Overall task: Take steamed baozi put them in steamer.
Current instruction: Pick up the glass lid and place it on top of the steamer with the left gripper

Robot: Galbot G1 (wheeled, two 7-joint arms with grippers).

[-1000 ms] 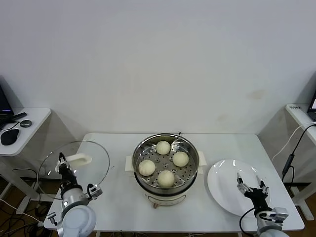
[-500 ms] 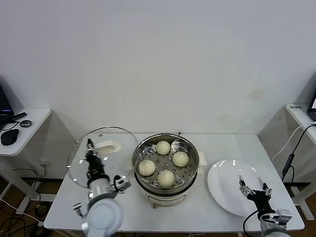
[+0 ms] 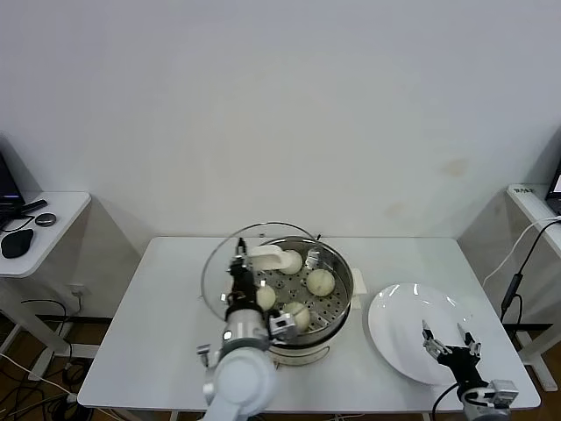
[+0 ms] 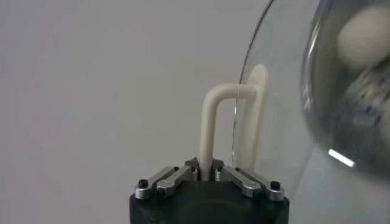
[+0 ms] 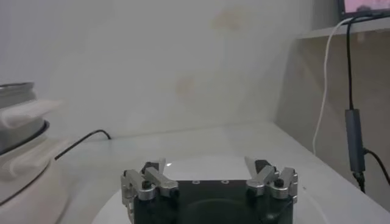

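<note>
Up close, the lid's white handle (image 4: 213,131) is seen pinched by the left gripper (image 4: 206,173); overhead, the right gripper (image 3: 446,340) is shown spread wide above the plate (image 3: 399,316).

My work rests on a white table (image 3: 175,298) with a plain rectangular top. Standing directly on it near the middle, a little toward the front edge, is the steamer (image 3: 302,307), a shiny steel pot on a white base with white side handles. Toward the front right corner lies a flat white plate (image 3: 399,320), just beside the steamer but apart from it. A thin dark cable (image 5: 82,143) runs across the tabletop from the steamer toward the back edge.
</note>
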